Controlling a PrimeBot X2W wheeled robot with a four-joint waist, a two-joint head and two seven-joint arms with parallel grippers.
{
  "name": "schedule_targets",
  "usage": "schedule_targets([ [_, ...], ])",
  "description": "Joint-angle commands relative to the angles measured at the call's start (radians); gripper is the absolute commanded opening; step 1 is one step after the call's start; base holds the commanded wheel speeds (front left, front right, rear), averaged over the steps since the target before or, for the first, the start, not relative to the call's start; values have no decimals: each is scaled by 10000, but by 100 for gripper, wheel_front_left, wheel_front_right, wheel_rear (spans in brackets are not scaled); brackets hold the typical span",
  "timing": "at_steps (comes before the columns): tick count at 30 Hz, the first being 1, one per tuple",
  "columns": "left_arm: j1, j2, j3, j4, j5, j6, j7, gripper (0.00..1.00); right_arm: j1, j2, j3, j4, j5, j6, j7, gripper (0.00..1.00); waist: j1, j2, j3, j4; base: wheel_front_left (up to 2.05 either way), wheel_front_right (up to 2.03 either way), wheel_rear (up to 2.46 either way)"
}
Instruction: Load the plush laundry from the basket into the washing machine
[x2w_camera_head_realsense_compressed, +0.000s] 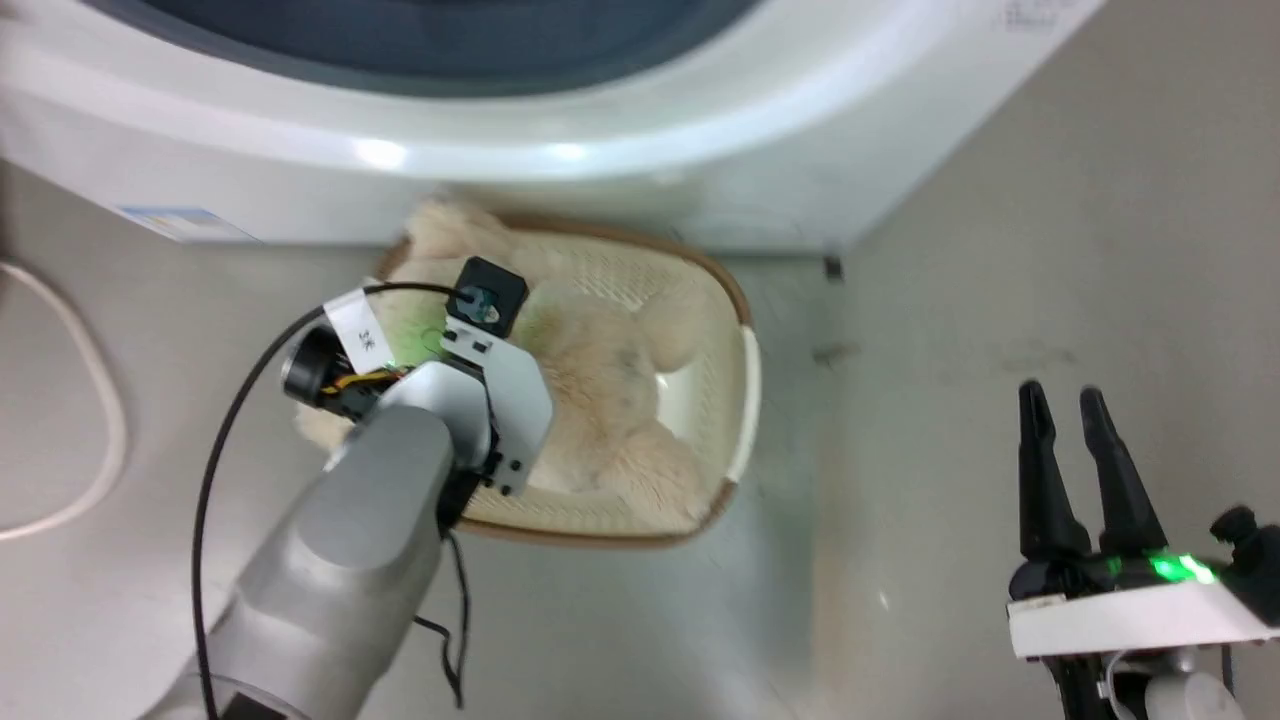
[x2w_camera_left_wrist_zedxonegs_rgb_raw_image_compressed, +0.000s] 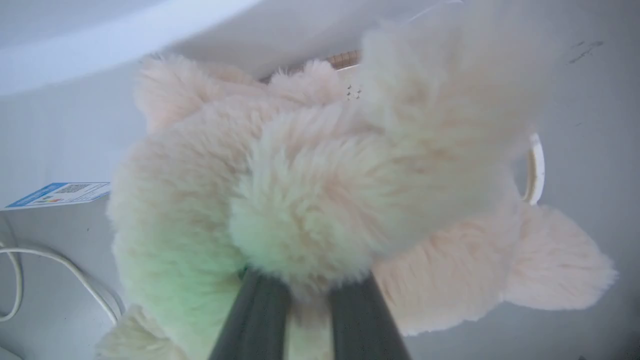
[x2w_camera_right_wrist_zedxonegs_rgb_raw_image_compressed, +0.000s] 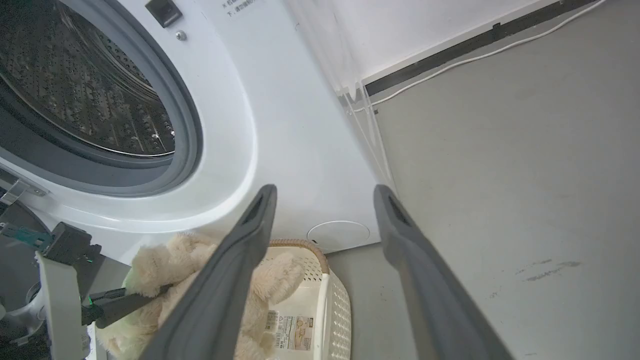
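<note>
- My left gripper (x2w_camera_left_wrist_zedxonegs_rgb_raw_image_compressed: 312, 292) is above the basket (x2w_camera_head_realsense_compressed: 745, 400), its two dark fingers pinching a tuft of the stuffed toy (x2w_camera_head_realsense_compressed: 600, 370). In the left wrist view the fur bulges between and over the fingertips, tinted green close to them.
- From the right wrist view I see those same fingers running close together into the toy's fur near the basket's left side.
- The stuffed toy is being lifted out of the basket by my left gripper. One fluffy part hangs over the rim on my left, and another rises above the rim on the side toward the washer (x2w_camera_right_wrist_zedxonegs_rgb_raw_image_compressed: 280, 125).
- The basket stands on the grey floor (x2w_camera_head_realsense_compressed: 1050, 250), just in front of the washer and below its round opening.
- In the right wrist view that opening is uncovered: I can see the grey gasket (x2w_camera_right_wrist_zedxonegs_rgb_raw_image_compressed: 192, 135) and the perforated steel drum (x2w_camera_right_wrist_zedxonegs_rgb_raw_image_compressed: 75, 85) behind it.
- My right gripper (x2w_camera_head_realsense_compressed: 1060, 395) hangs over the floor, well apart from the basket on its right, with its fingers spread and nothing between them.
- A label (x2w_camera_right_wrist_zedxonegs_rgb_raw_image_compressed: 295, 325) shows on the basket's inner bottom, beside the toy.
- A white cable (x2w_camera_head_realsense_compressed: 100, 420) loops on the floor to the basket's left.
</note>
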Motion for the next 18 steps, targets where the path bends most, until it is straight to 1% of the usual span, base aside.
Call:
schedule_targets([
  [1,117,-101,90,31,-154,-30,-218,0,159,-4,-75,92,-80,-7,-42,100,1,0,-1166,894,0,0,0],
  [9,607,-734,666,173,-1060,-48,-1478,0,899,-4,-494,405,-303,-7,-42,100,1,0,-2666,1651,0,0,0],
  [13,888,-935,1134,96,-1622,23,-2157,0,1177,-4,-582,461,-350,-7,-42,100,1,0,-3145,1820,0,0,0],
  [18,1040,-1070,1614,-260,-2128,-26,-3255,0,1395,-4,-615,474,-369,-7,-42,100,1,0,-3450,1885,0,0,0],
])
